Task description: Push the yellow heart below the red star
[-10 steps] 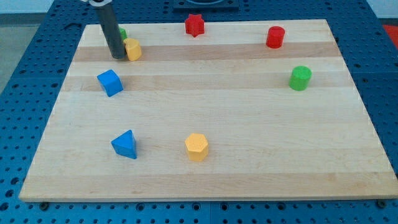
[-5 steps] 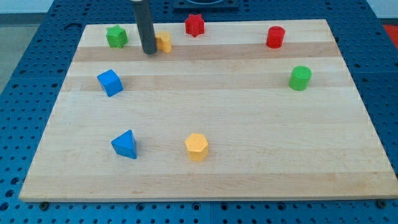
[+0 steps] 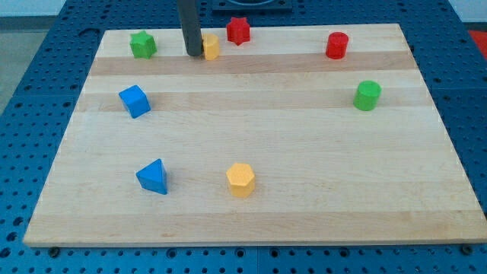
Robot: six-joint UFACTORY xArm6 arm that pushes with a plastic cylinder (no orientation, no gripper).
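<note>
Camera view: the yellow heart (image 3: 211, 47) is a small, chunky yellow block near the board's (image 3: 251, 221) top edge, left of centre. Its heart outline is hard to read from here; its left side is covered by the rod (image 3: 189, 27), so only a rounded yellow lump shows. My tip (image 3: 194, 54) sits pressed against the heart's left side, touching it. The arm carries no claw, only this rod, so nothing opens or closes.

The red star (image 3: 238, 30) stands just to the right of the heart and slightly higher in the view, close to it but with a small gap. The heart is to the star's lower left, not directly beneath it.

The rod is cut off by the view's top edge, so the arm itself does not show.

Elsewhere on the board: a green star (image 3: 141, 44) at the top left, well left of my tip; a red cylinder (image 3: 336, 46) at the top right; a green cylinder (image 3: 367, 95) at the right; a blue cube (image 3: 134, 100) at the left; a blue triangle (image 3: 154, 176) at the lower left; a yellow hexagon (image 3: 240, 180) at the lower middle.
</note>
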